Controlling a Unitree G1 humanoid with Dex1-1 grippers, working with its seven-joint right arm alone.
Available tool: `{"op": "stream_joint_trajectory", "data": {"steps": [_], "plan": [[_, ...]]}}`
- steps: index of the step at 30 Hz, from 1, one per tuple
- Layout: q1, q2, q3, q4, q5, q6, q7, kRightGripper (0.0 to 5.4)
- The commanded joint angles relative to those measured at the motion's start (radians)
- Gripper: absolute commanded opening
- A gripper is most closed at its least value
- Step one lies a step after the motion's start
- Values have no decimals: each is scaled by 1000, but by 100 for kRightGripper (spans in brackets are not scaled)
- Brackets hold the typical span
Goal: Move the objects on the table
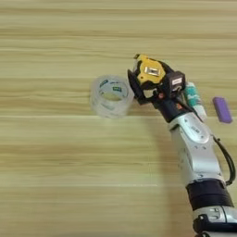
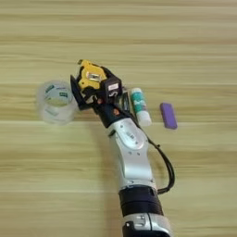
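Where the planks of the light wood-grain table (image 1: 46,176) run left to right across the whole view, the silver forearm (image 1: 196,152) rises from the near right corner and slants up toward the far left. At its tip the gripper (image 1: 150,81) has its two black fingers closed around the yellow-black tape measure (image 1: 149,71), one finger on the left flank of the case and the other on the right. The case shows its flat yellow face with a pale label, and it sits tilted, its top corner leaning to the far left. It is lifted clear of the table.

Just left of the gripper stands the clear tape roll (image 1: 110,96), resting on one rim with its open core facing up; its right edge lies close to the left finger, though contact cannot be made out.

Right of the gripper lies the white-and-teal glue stick (image 2: 140,106), flat on the table, its long axis running far to near with a slight lean to the right at the near end.

Further right, apart from the stick, lies the small purple block (image 2: 168,115), its long axis also far to near, almost parallel to the glue stick.
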Motion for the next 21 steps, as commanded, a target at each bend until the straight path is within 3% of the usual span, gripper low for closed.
{"op": "stream_joint_trajectory", "data": {"steps": [1, 21], "plan": [[-49, -3, 27, -74, -16, -18, 0, 457], [-117, 37, 144, 113, -125, -96, 19, 457]]}}
